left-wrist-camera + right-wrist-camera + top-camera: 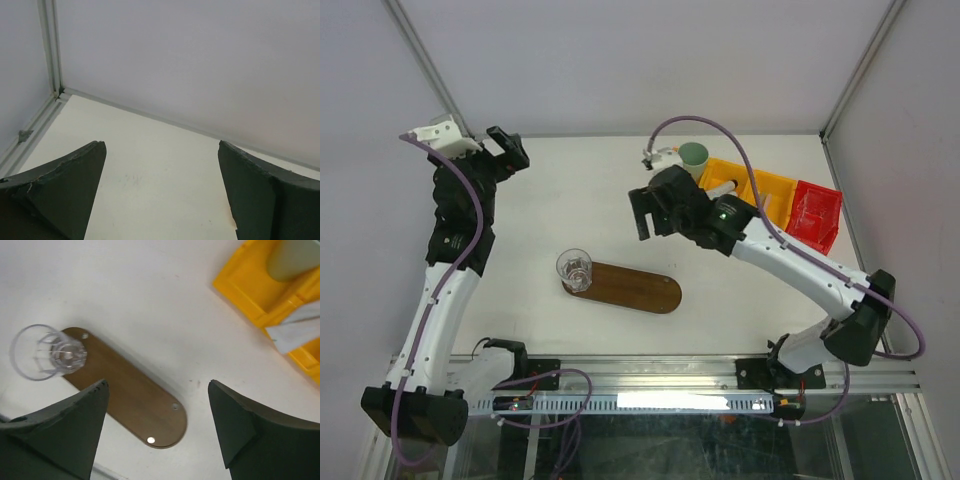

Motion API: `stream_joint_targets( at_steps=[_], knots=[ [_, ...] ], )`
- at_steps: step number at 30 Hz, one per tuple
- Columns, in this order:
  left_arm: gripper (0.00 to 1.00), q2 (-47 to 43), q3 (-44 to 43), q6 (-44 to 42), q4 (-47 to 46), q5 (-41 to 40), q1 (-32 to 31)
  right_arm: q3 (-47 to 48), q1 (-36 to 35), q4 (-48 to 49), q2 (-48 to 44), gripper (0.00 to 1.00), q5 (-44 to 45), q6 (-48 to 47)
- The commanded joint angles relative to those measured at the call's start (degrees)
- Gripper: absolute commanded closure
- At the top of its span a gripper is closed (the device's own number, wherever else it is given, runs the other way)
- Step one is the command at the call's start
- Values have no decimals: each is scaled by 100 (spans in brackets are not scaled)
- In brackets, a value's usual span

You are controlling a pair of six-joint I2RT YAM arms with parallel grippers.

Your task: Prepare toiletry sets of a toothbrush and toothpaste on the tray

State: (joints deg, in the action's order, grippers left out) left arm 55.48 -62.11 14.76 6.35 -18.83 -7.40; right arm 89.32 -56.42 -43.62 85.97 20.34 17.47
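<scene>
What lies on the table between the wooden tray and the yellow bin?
Nothing. In the right wrist view, the stretch of table between the tray and the yellow bin is bare white surface.

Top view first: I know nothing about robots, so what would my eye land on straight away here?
Probably the clear glass standing on the left end of the dark wooden tray, near the middle of the white table. Next come the bright yellow bin and the red bin beside it at the far right, with a mint-green cup at the yellow bin's far-left end.
</scene>
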Motion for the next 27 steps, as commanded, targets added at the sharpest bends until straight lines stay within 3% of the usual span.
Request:
stream_joint_targets(
  at_steps=[1,6,11,18,22,27],
  knots=[
    [1,246,-162,260,-140,756,55,-1088,663,827,-695,14,258,26],
    [1,704,-259,416,-103,1433,51,-2238,1641,1528,-1445,4,-219,10],
    [1,1190,-405,600,-87,2293,24,-2615,2569,1950,-1408,1,-983,18],
    [1,1453,-571,798,-94,3258,13,-2276,2833,1695,-815,1,-1069,251],
    [1,1603,-566,839,-116,3361,-105,-2699,2921,1900,-1250,1,-980,200],
    [1,1775,-665,611,59,3158,-771,-3190,3193,1893,-1857,1,-748,-75]
  ],
)
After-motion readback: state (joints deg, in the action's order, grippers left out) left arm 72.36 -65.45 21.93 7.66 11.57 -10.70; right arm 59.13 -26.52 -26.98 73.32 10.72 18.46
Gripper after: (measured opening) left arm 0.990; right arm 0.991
